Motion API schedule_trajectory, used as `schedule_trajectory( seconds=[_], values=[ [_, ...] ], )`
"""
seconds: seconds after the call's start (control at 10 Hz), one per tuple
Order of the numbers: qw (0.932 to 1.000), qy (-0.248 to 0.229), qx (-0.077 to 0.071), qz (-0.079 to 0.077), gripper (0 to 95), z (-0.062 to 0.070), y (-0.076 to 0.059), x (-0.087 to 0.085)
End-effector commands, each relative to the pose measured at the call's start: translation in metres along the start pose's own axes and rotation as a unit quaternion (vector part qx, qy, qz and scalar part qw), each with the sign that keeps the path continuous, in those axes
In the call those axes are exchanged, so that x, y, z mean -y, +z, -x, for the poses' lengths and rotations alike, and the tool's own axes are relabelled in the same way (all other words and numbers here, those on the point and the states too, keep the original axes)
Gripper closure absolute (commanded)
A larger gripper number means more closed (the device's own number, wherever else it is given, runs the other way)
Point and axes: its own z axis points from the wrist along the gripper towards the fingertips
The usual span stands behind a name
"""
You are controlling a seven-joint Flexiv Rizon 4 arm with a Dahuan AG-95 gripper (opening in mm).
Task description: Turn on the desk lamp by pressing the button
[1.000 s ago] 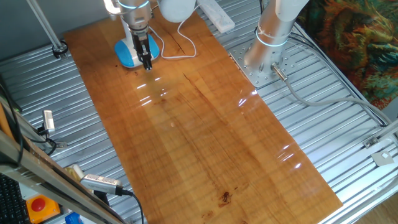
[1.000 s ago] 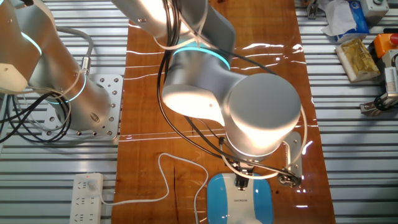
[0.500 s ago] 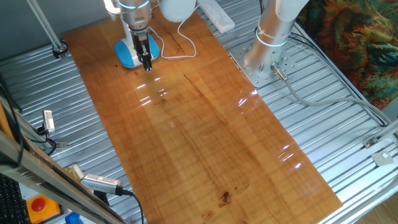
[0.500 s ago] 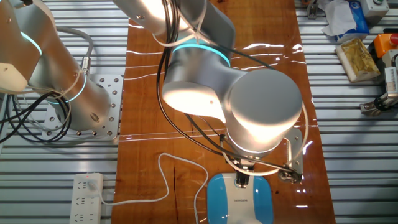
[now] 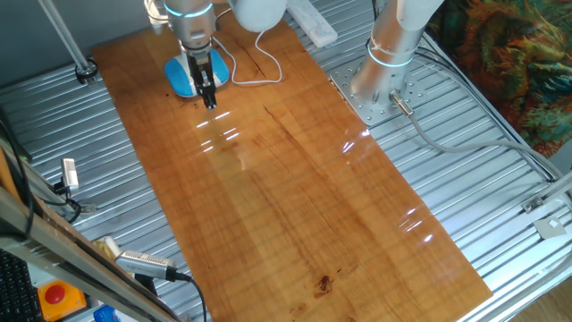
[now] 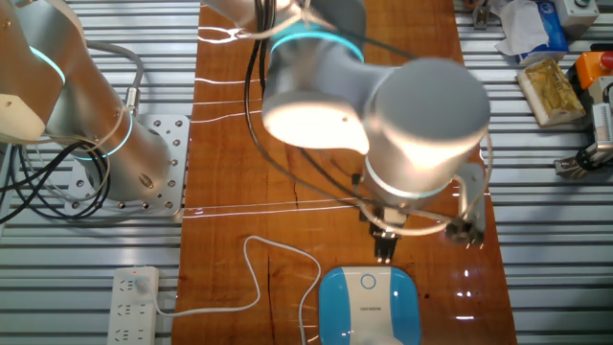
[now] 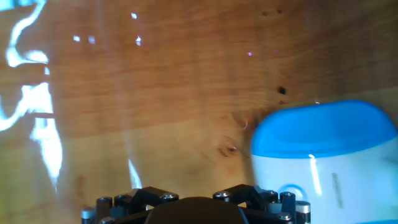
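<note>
The desk lamp's blue base (image 6: 335, 311) with a white top panel lies at the near edge of the wooden board in the other fixed view. The button (image 6: 369, 282) is a small ring on that white panel. The gripper (image 6: 385, 247) hangs just past the lamp's edge, above the board, apart from the button. In one fixed view the gripper (image 5: 209, 93) is at the lamp's (image 5: 181, 80) front edge. The hand view shows the lamp (image 7: 323, 134) at lower right with the button (image 7: 290, 191) near the bottom edge. The other fixed view shows the fingertips with a small gap between them.
A white power strip (image 6: 134, 295) lies left of the lamp, with a thin white cord (image 6: 251, 264) running to it. The arm's base (image 6: 144, 163) stands on the metal table at left. Tools and boxes (image 6: 551, 86) sit at the top right.
The gripper has lifted off the lamp's white top and moved away from it over the board. The button now shows uncovered.
</note>
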Motion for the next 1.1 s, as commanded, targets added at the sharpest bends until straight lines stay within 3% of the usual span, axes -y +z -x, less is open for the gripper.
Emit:
schedule_trajectory(
  seconds=[0.1, 0.5, 0.6, 0.7, 0.8, 0.9, 1.0, 1.1],
  values=[
    [1.0000, 0.002, -0.001, 0.000, 0.0, 0.004, -0.016, -0.022],
    [0.9999, -0.011, 0.008, -0.006, 0.0, -0.004, -0.019, -0.033],
    [0.9999, -0.012, 0.008, -0.006, 19.0, -0.004, -0.019, -0.033],
    [0.9998, -0.013, 0.007, -0.009, 19.0, -0.004, -0.019, -0.033],
    [0.9998, -0.014, 0.006, -0.014, 38.0, -0.004, -0.019, -0.033],
    [0.9996, -0.018, 0.006, -0.022, 38.0, -0.004, -0.019, -0.033],
    [0.9993, -0.022, 0.006, -0.029, 76.0, -0.004, -0.019, -0.033],
    [0.9992, -0.025, 0.007, -0.030, 95.0, -0.004, -0.019, -0.033]
  ],
)
